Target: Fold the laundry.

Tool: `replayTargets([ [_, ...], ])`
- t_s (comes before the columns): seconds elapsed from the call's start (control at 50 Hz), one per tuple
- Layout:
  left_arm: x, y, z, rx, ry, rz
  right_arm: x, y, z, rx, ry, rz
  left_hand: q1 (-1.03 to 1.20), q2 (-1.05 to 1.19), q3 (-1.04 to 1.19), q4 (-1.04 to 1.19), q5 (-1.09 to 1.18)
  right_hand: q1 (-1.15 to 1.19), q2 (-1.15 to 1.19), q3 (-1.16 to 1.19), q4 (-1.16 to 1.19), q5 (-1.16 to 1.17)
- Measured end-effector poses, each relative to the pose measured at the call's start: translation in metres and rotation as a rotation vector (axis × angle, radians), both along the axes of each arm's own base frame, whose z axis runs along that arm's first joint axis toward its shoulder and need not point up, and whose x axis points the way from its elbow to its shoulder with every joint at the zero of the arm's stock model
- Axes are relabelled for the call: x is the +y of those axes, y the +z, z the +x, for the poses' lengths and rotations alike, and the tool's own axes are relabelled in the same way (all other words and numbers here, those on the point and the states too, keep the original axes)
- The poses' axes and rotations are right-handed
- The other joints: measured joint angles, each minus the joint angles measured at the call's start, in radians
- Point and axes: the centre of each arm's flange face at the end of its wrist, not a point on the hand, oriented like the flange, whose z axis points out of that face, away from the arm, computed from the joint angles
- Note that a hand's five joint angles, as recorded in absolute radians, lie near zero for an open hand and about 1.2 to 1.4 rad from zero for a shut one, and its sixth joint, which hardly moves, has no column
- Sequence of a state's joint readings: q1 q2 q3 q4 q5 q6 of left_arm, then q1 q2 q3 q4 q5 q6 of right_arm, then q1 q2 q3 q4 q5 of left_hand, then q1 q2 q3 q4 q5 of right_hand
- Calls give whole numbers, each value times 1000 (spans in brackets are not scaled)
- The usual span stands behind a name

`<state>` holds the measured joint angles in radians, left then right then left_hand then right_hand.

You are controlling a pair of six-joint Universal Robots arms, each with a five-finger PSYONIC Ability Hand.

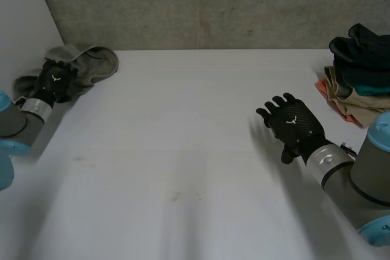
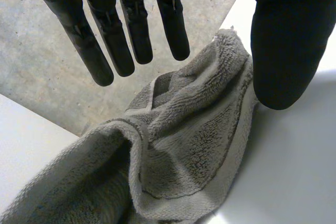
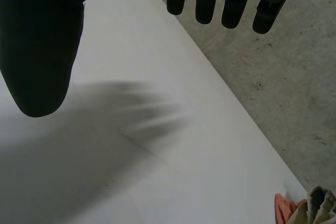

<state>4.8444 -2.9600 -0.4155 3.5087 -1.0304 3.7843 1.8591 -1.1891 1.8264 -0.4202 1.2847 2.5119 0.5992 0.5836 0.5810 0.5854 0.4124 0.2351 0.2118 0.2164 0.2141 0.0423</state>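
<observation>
White table (image 1: 183,162). Stack of folded clothes (image 1: 356,74) at its far right edge, dark pieces on top, tan and orange beneath. Crumpled grey towel (image 1: 94,64) in the far left corner. Left hand (image 1: 55,81) over the towel, fingers straight, released, clasping nothing. Right hand (image 1: 294,125) above the table near the stack, fingers spread, released.

Head cam sits high at the near side, looking down over the whole tabletop (image 1: 183,150) toward the concrete floor (image 1: 213,4). Left wrist cam peers past the left robot hand (image 2: 283,40), close above the grey towel (image 2: 184,145); right one looks past the right robot hand (image 3: 42,40) at bare tabletop and the clothes pile (image 3: 317,205). Head view covers both spots.
</observation>
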Motion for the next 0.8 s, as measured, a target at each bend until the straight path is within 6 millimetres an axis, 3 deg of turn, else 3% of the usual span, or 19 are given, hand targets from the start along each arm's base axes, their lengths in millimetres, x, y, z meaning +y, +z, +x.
replayTargets([
  [0.12, -1, -1, 0, -1, 1, -5, 0, 0, 0, 7, 1, -3, 82, 92, 94, 89, 81, 0, 0, 0, 0, 0],
  [0.3, -1, -3, 0, -1, -5, -2, 0, -1, 0, 8, 1, -2, 540, 545, 546, 546, 534, 0, 0, 0, 0, 0],
  [0.58, -1, -2, 0, -20, 4, -62, 0, -1, 0, 8, 1, -2, 549, 610, 610, 610, 572, 0, 0, 0, 0, 0],
  [0.72, 6, 14, -1, -33, 5, -99, 0, 0, 0, 8, 1, -3, 549, 613, 612, 613, 572, 0, 0, 0, 0, 0],
  [0.8, 21, 39, -5, -38, -6, -133, 0, 0, 0, 9, 1, -4, 549, 613, 612, 614, 572, 0, 0, 0, 0, 0],
])
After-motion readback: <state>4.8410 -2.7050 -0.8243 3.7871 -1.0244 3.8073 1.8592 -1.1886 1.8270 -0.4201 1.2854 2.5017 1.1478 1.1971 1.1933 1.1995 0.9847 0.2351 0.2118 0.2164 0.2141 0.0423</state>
